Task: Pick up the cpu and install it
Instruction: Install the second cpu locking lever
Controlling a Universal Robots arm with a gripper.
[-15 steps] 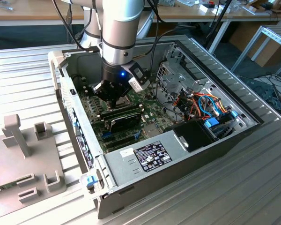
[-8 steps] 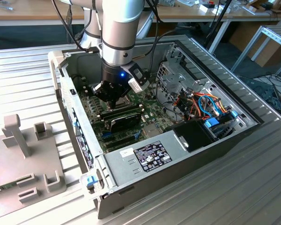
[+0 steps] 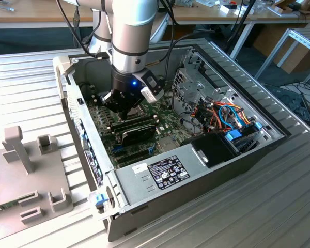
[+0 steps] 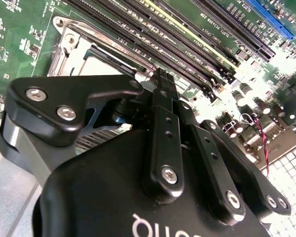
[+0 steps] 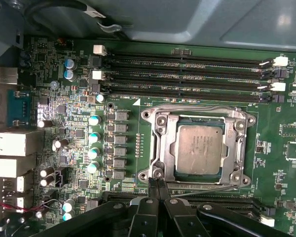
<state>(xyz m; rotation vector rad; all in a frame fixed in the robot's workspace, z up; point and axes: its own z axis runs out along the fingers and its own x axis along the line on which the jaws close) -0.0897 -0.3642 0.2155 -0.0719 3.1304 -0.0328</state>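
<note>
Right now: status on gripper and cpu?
Gripper shut, empty, tips at the socket frame edge. Cpu seated flat in socket, frame down around it. Memory slots beside; nothing over the cpu.

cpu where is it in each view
Exterior view: hidden beneath the claw.
First wrist view: cpu lies inside the socket frame, beside the memory slots.
Second wrist view: a pale sliver of cpu above the claw.
Shared landmark: the socket frame.

one cpu point(image 5: 199, 149) (seated) — four memory slots point(image 5: 187, 79)
</note>
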